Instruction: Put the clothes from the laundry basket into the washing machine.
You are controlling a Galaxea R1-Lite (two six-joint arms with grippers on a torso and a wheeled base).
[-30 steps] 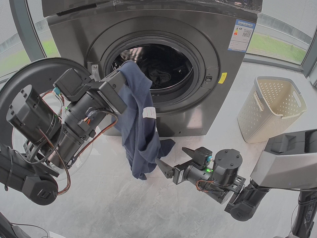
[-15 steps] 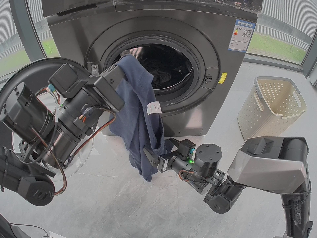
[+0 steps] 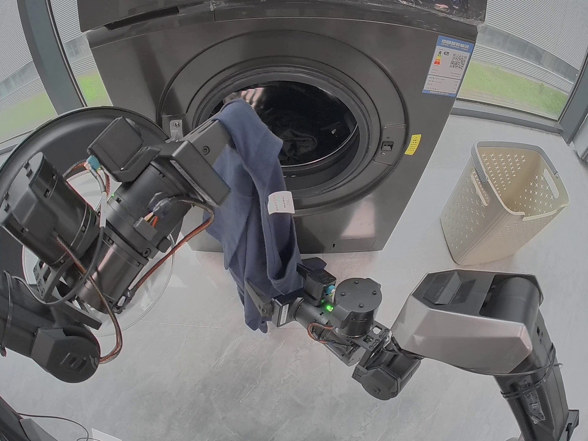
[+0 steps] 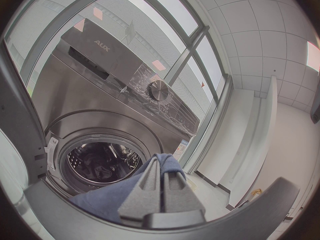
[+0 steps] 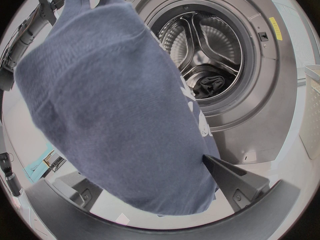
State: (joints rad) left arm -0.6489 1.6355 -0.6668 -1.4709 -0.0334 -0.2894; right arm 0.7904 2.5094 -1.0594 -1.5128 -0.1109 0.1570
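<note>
Evidently to clear the washer (image 3: 392, 62) rim, the left claw (image 4: 162, 165) pinches the shirt (image 3: 257, 228) high (right claw (image 5: 143, 164) gaping around its hem).

The floor (image 3: 184, 375) under me is pale grey stone-look tile with faint veins and thin joint lines, and it reflects the daylight softly. Ahead of me, tall windows (image 3: 530, 44) run across the room in dark frames (image 3: 38, 38), curving round at the corners. Through the glass I see a strip of green grass (image 3: 520, 93) and a grey ribbed facade (image 3: 539, 7) behind it. Overhead is a ceiling (image 4: 266, 27) of white square tiles with a lit panel (image 4: 313, 55) set into it. To my right stand a plain white wall (image 4: 296, 140) and a white column (image 4: 253, 134).
</note>
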